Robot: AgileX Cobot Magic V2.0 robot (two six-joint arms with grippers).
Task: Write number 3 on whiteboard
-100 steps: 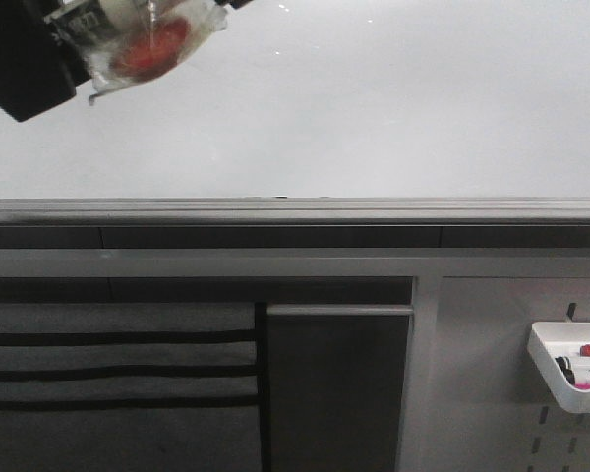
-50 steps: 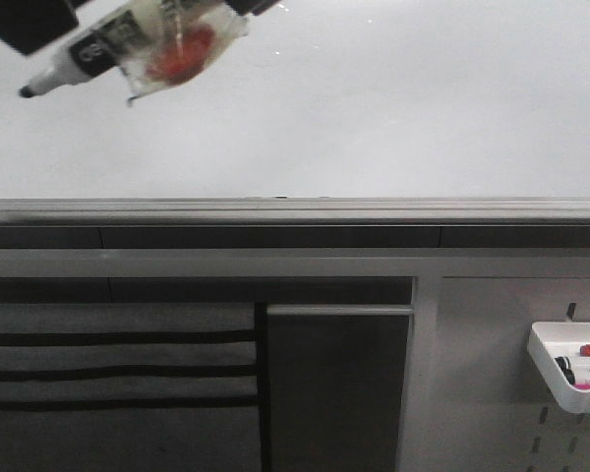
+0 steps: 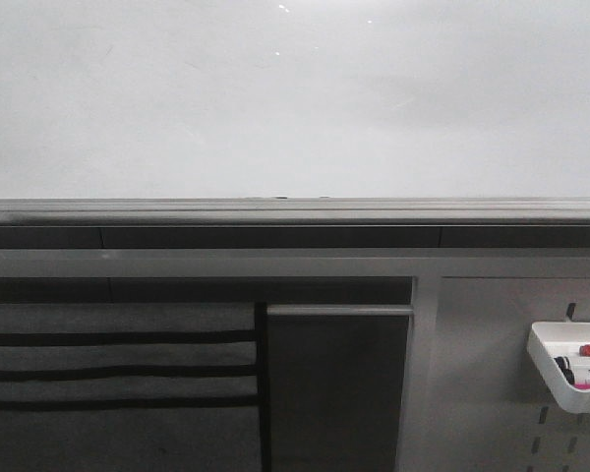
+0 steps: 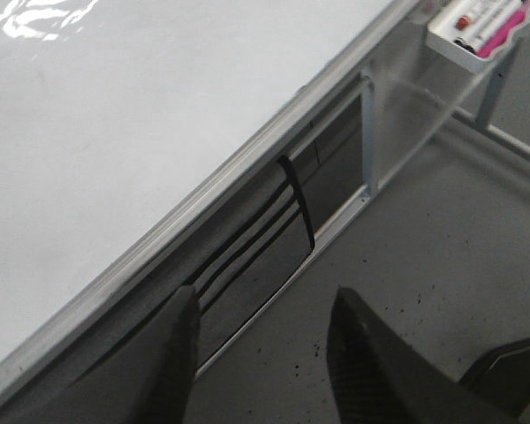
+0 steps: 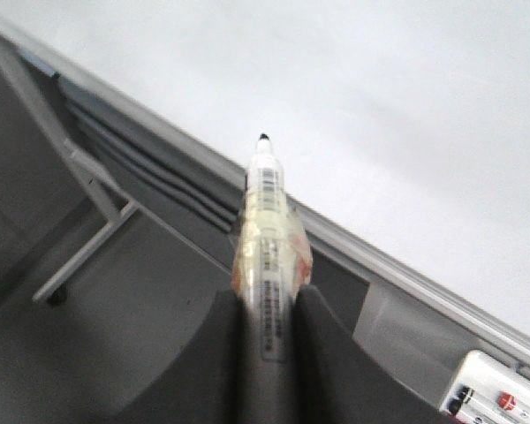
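Note:
The whiteboard (image 3: 295,98) fills the upper half of the front view, and its surface is blank there. It also shows blank in the left wrist view (image 4: 115,132) and the right wrist view (image 5: 406,106). The number 3 is out of view. Neither gripper appears in the front view. My right gripper (image 5: 269,296) is shut on a white marker (image 5: 267,203) wrapped in clear tape. The marker's black tip (image 5: 263,138) points at the whiteboard and hangs apart from the surface. My left gripper (image 4: 265,296) is open and empty, below the board's edge over the grey floor.
A grey metal rail (image 3: 295,211) runs along the board's lower edge. A small white tray (image 3: 570,369) holding markers hangs on the frame at the lower right, and also shows in the wrist views (image 4: 477,26) (image 5: 495,397). A dark striped panel (image 3: 118,374) sits under the board.
The gripper holding the marker, seen at the front view's top left, rose and left that view. The board shows no new mark.

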